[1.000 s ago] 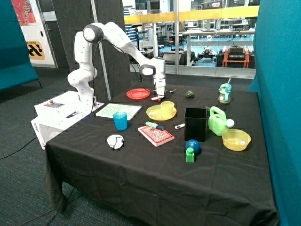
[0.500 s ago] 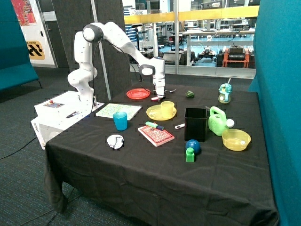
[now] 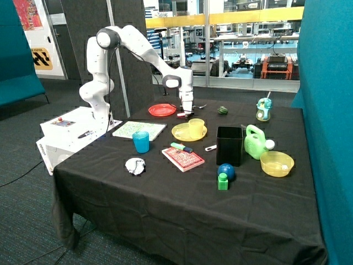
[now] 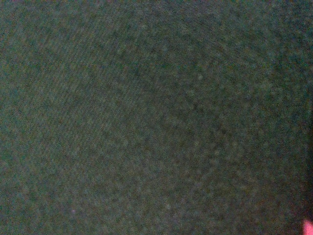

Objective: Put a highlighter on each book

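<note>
Your gripper [image 3: 187, 114] was right down at the tablecloth, between the red plate [image 3: 162, 110] and the yellow plate [image 3: 188, 132], and a pink highlighter [image 3: 182, 116] lay at its tip, poking out toward nine o'clock in the outside view. Whether the tool had clamped onto that marker or only stood over it, I could not tell; the outside view was too distant, and the wrist view gave you nothing but dark cloth with a pink sliver [image 4: 308, 227] at one corner. From there, look outward: the red book [image 3: 183, 158] sat toward six o'clock, past the yellow plate, and it already carried a green highlighter [image 3: 181, 147] on its far edge, so that half of the job read as done. The white book with the green speckles [image 3: 139, 130] was bare, and it lay at about seven or eight o'clock from your tool, near the table's edge on the robot-base side, its long axis running roughly from nine to three. That was the relation that counted for you: a carry down and across toward eight o'clock. The blue cup [image 3: 141, 142] stood just at the book's near edge, so you would have wanted to come in over the far side.
</note>
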`<state>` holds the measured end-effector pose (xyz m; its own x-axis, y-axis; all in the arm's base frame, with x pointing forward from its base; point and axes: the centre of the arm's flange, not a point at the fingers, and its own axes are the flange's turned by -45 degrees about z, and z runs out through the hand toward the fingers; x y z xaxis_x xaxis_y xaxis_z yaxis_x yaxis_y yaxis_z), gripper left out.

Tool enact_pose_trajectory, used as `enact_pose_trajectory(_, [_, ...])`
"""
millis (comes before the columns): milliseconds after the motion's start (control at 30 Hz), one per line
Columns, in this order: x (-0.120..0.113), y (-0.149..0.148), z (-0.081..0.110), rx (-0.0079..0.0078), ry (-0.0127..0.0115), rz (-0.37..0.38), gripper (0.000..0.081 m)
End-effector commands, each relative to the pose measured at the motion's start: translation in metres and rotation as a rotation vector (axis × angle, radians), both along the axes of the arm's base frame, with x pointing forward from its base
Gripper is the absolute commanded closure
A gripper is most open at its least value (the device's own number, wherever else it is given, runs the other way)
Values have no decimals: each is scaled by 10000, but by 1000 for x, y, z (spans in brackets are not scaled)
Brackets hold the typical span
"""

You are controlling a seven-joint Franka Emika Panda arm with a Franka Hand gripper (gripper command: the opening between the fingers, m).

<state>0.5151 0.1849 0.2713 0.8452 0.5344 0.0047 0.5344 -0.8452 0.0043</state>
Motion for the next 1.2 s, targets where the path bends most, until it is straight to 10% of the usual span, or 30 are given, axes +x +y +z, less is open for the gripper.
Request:
enact_pose_trajectory(0, [2, -1, 12, 11, 63, 56, 808])
enact_pose_trajectory(467, [0, -37, 57, 12, 63, -325, 808])
enact_pose_trajectory(1167, [-16, -79, 72, 13, 63, -653, 808])
